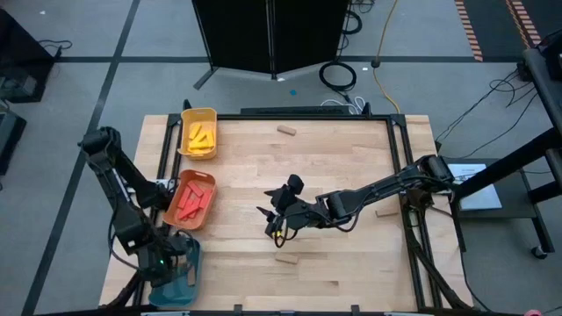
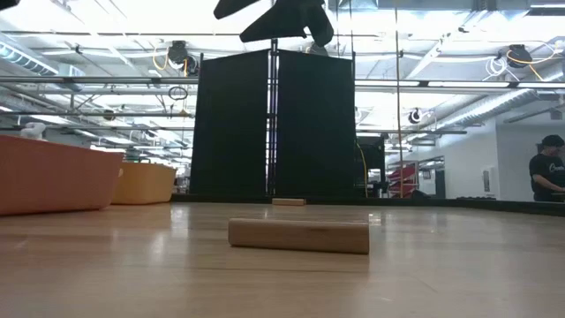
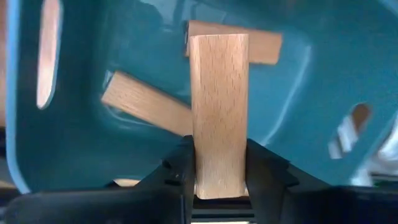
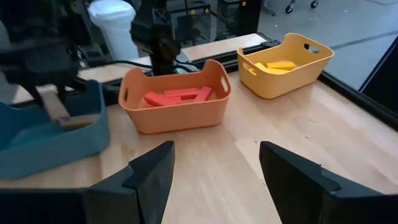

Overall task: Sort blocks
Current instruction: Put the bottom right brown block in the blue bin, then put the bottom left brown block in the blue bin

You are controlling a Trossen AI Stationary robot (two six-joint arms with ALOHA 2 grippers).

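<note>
tan block (image 3: 219, 112) clamped in left gripper (image 3: 217, 180) over teal tray (image 3: 323, 74); right gripper (image 4: 214, 168) open.

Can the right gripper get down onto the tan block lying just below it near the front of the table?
Probably yes. The right gripper hangs open above the table, and the tan block lies alone on bare wood close by, with nothing around it. The left gripper is away over the teal tray, holding another tan block.

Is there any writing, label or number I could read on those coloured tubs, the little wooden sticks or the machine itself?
None can be read.
Yellow tray, orange tray, teal tray: plain, no labels.
Tan blocks: bare wood grain only.
Person's dark shirt in the low view: a pale mark, too small to read.
</note>
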